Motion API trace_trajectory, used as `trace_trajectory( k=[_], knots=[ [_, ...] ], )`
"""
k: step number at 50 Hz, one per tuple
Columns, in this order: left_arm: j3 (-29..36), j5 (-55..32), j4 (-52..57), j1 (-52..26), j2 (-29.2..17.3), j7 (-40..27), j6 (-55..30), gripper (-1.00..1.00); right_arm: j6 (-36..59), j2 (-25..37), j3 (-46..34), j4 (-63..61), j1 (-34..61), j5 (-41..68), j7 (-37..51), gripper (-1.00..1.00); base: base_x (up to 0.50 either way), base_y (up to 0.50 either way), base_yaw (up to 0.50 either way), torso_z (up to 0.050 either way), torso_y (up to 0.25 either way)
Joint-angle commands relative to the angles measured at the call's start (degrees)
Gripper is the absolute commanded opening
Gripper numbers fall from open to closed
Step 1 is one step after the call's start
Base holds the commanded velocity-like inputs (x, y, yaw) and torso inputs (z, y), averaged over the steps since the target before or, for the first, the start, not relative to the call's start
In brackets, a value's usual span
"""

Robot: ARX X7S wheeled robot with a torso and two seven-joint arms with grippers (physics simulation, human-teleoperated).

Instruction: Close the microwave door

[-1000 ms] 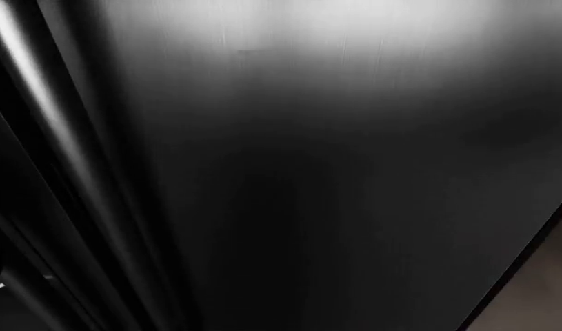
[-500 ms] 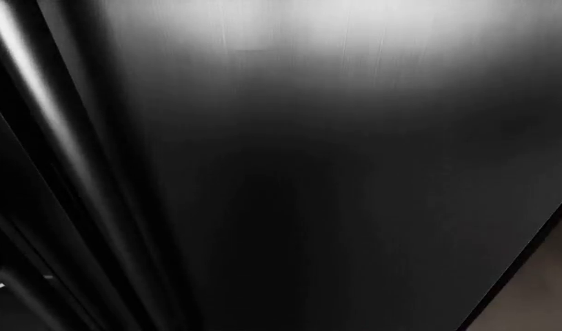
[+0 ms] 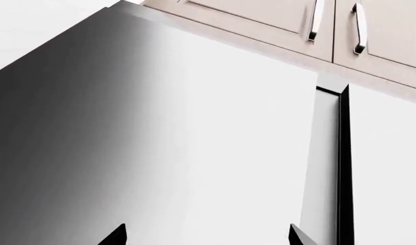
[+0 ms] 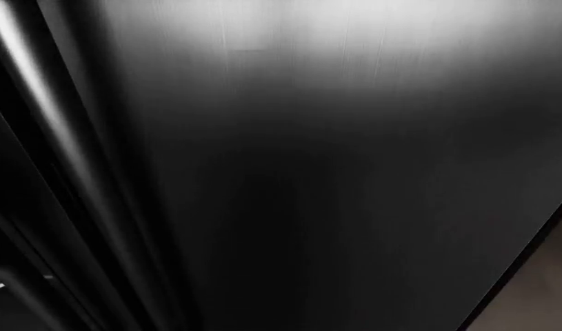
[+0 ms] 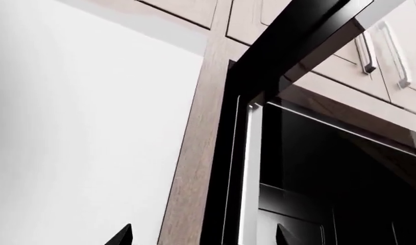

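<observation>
— Where are the arms pointing?

— Both point up and forward. The left gripper point(image 3: 206, 240) faces a broad brushed-steel panel point(image 3: 160, 153), with pale cabinet doors point(image 3: 276, 15) and their metal handles point(image 3: 315, 23) above it. Only its two dark fingertips point(image 3: 116, 237) show, set well apart, nothing between them.

— And the right?

— The right gripper point(image 5: 201, 240) has its tips apart too, empty. Ahead of it the microwave door point(image 5: 252, 168) stands open, its dark frame and glass seen edge-on beside a wooden upright point(image 5: 194, 153).

— The head camera?

— Filled by a dark metal surface point(image 4: 336, 179); neither arm shows there.
</observation>
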Motion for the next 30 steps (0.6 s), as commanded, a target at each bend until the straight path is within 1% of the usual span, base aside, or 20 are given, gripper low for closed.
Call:
trace_trajectory(
  k=[1, 11, 23, 30],
  knots=[
    [0.3, -0.1, -0.1, 0.0, -0.3, -0.1, 0.4, 1.0, -1.6, 0.2, -3.7, 4.1, 1.6, -7.2, -5.5, 1.0, 0.0, 0.0, 0.0, 0.0, 0.0],
    [0.7, -0.2, 0.0, 0.1, -0.4, -0.2, 0.8, 1.0, -3.2, 0.8, -5.4, 7.1, 1.5, -11.1, -8.3, 1.0, 0.0, 0.0, 0.0, 0.0, 0.0],
    [0.7, -0.7, 0.2, 0.5, -0.7, -0.5, 1.1, 1.0, -4.2, 1.8, -5.3, 8.5, -0.3, -12.3, -8.9, 1.0, 0.0, 0.0, 0.0, 0.0, 0.0],
    [1.0, -0.9, 0.1, 0.5, -0.8, -0.7, 1.3, 1.0, -5.0, 1.7, -6.1, 10.5, 0.3, -14.1, -10.5, 1.0, 0.0, 0.0, 0.0, 0.0, 0.0]
  ],
)
